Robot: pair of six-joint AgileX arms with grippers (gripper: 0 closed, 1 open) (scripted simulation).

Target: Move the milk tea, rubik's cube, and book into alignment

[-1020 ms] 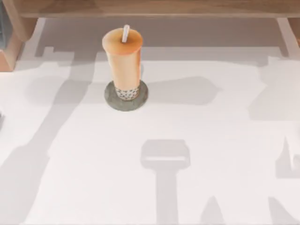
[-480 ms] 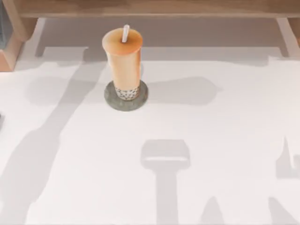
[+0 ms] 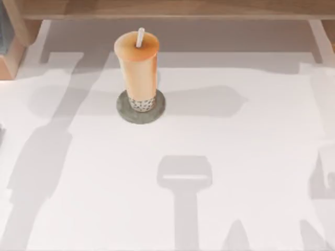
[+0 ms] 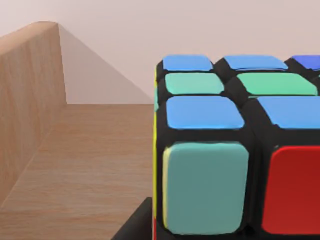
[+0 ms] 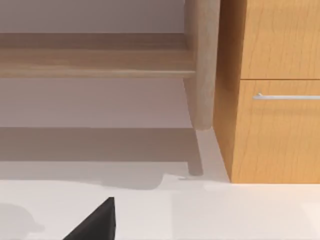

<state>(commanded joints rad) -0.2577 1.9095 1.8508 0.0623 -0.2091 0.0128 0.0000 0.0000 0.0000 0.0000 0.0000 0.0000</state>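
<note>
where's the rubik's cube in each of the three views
Top view: not in it; the milk tea stands on a grey disc toward the table's back left.
Left wrist view: the rubik's cube sits close up on a wooden shelf.
Right wrist view: not in it.
Shared landmark: the white table, also in the right wrist view.
</note>
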